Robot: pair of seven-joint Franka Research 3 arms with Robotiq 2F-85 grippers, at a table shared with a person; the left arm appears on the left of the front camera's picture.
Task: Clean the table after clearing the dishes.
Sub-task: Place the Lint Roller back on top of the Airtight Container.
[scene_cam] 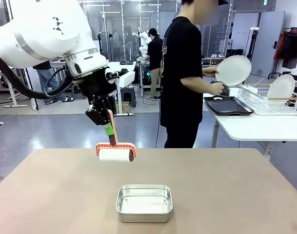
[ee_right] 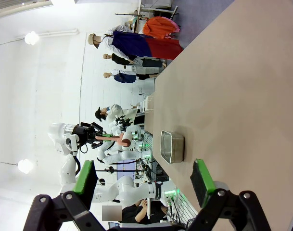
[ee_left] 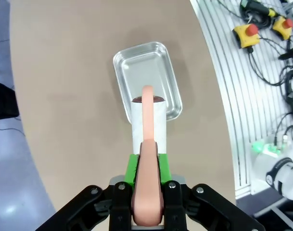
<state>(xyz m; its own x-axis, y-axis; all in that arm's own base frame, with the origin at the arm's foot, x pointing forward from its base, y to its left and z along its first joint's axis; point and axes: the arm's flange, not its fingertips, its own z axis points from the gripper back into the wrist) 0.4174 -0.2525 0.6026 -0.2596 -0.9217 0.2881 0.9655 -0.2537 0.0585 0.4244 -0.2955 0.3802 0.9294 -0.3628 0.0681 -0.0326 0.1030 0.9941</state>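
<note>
Left gripper (scene_cam: 108,127) clamped on lint roller (scene_cam: 115,153) handle, roller hanging above table (scene_cam: 226,195) near-left part, axis crosswise. Steel pan (scene_cam: 144,202) about level with it (likely obstacle). Right gripper (ee_right: 144,185) spread, empty. Person holds plate (scene_cam: 233,69) at side table.

Robotics lab: glass partitions (scene_cam: 114,29), white side table (scene_cam: 255,127), cabled emergency-stop buttons (ee_left: 246,34).

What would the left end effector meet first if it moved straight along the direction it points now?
Probably the steel pan: the left end effector, shut on the lint roller, points down, roller leading, near the steel pan; depth unclear.
</note>
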